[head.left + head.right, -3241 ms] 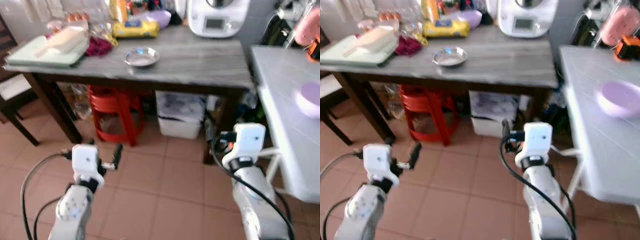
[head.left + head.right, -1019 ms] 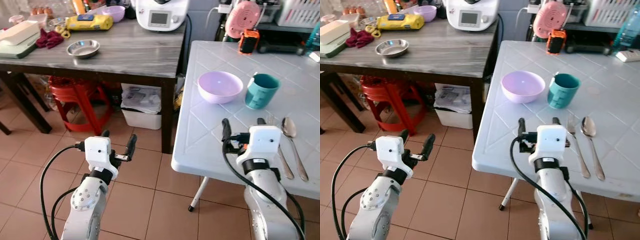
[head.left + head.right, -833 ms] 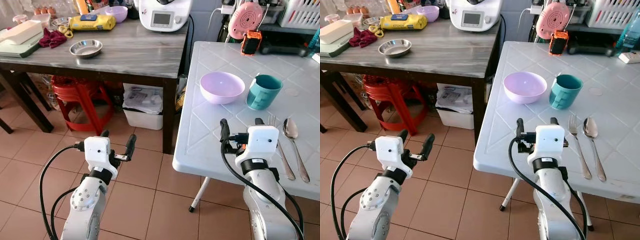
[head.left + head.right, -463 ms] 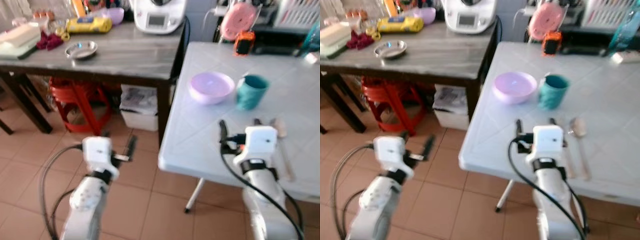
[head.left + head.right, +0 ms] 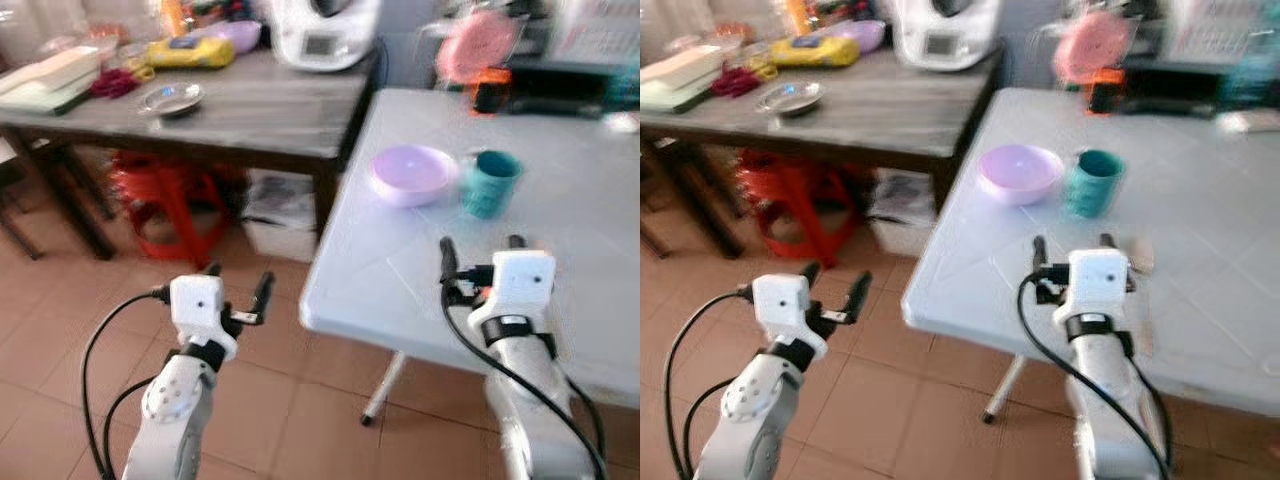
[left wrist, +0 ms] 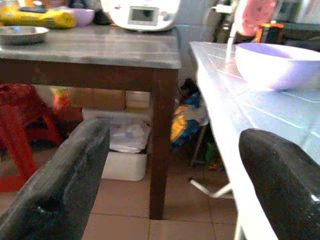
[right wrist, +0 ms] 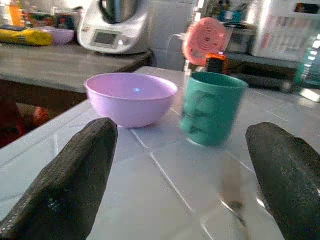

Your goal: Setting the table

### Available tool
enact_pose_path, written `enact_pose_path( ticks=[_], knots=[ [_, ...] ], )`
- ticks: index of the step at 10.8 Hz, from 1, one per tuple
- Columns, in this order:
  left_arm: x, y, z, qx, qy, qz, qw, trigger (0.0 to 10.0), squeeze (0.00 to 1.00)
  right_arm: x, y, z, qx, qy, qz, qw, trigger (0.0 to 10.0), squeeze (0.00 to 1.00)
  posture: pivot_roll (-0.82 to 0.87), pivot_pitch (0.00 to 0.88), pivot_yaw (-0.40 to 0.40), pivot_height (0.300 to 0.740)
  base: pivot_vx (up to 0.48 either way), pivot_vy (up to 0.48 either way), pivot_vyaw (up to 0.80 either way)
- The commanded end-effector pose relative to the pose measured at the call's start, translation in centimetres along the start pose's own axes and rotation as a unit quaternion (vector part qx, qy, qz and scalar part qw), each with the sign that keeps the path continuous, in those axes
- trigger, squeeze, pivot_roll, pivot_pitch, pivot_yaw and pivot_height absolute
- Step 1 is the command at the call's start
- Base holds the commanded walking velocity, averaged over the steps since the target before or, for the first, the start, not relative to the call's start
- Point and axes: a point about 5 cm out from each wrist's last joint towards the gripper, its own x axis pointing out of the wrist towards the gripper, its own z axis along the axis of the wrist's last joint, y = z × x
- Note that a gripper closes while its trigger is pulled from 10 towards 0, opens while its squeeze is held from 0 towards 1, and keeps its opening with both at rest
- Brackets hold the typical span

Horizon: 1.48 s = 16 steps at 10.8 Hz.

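While raised, right gripper (image 5: pixel 1070 246) spread, above white table (image 5: pixel 1230 260)

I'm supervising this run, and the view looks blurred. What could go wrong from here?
The right gripper is open, low over the white table, facing the teal cup and purple bowl; reaching while the view is blurred might knock the cup over. The left gripper hangs beside the table's edge and could clip it.

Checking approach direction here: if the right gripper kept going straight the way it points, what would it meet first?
Probably the teal cup. The right gripper, fingers open, is low over the white table; the purple bowl sits just left of that line. Depth is uncertain.
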Motion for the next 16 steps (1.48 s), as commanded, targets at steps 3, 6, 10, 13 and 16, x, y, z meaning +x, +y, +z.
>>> enact_pose_path(
  ticks=[3,6,10,13,16],
  knots=[
    [-0.03,0.06,0.18,0.003,-0.005,-0.01,1.0,10.0,0.0,-0.11,0.08,0.17,0.0,-0.004,0.0,1.0,10.0,0.0,-0.04,0.089,0.049,0.74,0.0,0.0,0.0],
    [-0.1,-0.39,0.42,-0.003,-0.011,-0.036,0.999,10.0,0.0,-0.1,0.16,0.13,-0.002,-0.005,0.002,1.0,10.0,0.0,-0.04,0.09,0.05,0.74,0.0,0.0,0.0],
    [-0.2,-0.34,0.32,-0.002,-0.008,-0.04,0.999,10.0,0.0,-0.07,0.34,0.11,-0.003,-0.005,0.007,1.0,10.0,0.0,-0.03,0.086,0.05,0.74,0.26,0.0,0.0],
    [-0.29,-0.4,0.31,-0.001,-0.006,-0.043,0.999,10.0,0.0,-0.1,0.31,0.11,-0.003,-0.005,0.005,1.0,10.0,0.0,-0.04,0.093,0.058,0.74,0.268,0.0,0.0],
    [-0.35,-0.49,0.13,0.0,0.0,-0.047,0.999,10.0,0.0,-0.35,0.31,-0.07,-0.004,-0.002,0.003,1.0,10.0,0.0,-0.04,0.097,0.06,0.74,0.269,0.0,0.0]
  ],
)
